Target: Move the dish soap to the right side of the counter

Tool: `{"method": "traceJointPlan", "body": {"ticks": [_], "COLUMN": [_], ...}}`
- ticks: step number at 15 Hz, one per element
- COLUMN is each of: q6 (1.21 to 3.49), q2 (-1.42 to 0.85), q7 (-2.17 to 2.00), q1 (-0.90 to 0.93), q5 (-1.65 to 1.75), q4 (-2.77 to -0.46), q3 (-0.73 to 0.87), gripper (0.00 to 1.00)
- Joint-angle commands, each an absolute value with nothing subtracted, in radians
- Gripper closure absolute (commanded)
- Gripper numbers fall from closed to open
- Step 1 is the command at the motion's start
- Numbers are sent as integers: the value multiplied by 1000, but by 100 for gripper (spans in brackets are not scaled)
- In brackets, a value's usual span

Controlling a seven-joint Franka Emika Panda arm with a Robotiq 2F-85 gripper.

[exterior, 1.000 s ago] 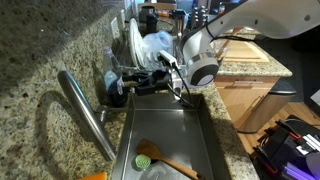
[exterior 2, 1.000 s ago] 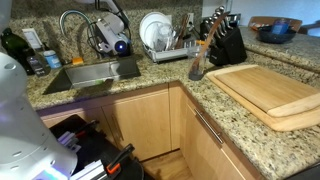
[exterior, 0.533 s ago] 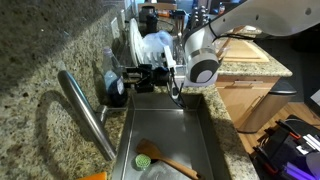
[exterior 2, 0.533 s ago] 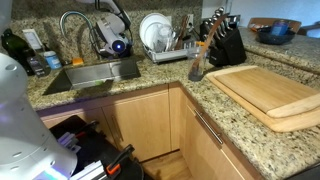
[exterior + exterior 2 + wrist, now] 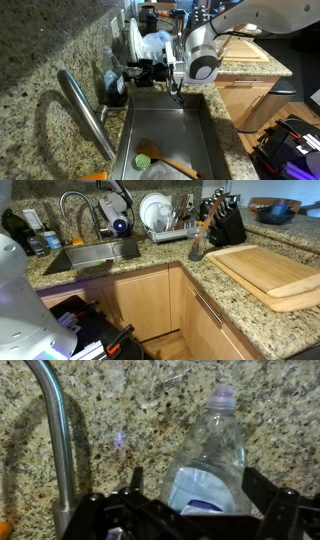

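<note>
The dish soap (image 5: 210, 450) is a translucent bottle with dark blue liquid low down and a pale cap. It stands on the granite counter (image 5: 40, 60) against the backsplash, between the faucet and the dish rack. It also shows in an exterior view (image 5: 114, 86). My gripper (image 5: 200, 490) is open, with the bottle between its two fingers and a gap on each side. The left finger (image 5: 135, 480) and right finger (image 5: 262, 485) do not touch it. The gripper reaches over the sink in both exterior views (image 5: 131, 76) (image 5: 102, 220). It hides the bottle in one of them.
The curved steel faucet (image 5: 85, 110) (image 5: 55, 430) stands close beside the bottle. A dish rack with plates (image 5: 165, 220) is on its other side. The steel sink (image 5: 165, 130) holds a green-headed brush (image 5: 148, 154). A knife block (image 5: 225, 225) and a wooden cutting board (image 5: 270, 270) are farther along.
My gripper has turned and moved a little closer to the dish rack. The bottle has not moved.
</note>
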State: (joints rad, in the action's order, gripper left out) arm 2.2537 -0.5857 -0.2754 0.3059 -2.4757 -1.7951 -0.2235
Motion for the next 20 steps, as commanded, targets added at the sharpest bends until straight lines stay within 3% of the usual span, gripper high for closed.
{"method": "traceJointPlan", "body": {"ticks": [1,10,11,20], "q6": [2255,2263,2255,2263], "q2": [-586,-697,-648,-690], "q7": [-266,-358,-360,-224], "q1": [290,312,296,312], "q5": [-2479,-2457,-2441,-2479], "q4": [-1790,-1583,-1667,-1580], "q3": [-235,-260,-264,-243], "gripper": [0,0,0,0]}}
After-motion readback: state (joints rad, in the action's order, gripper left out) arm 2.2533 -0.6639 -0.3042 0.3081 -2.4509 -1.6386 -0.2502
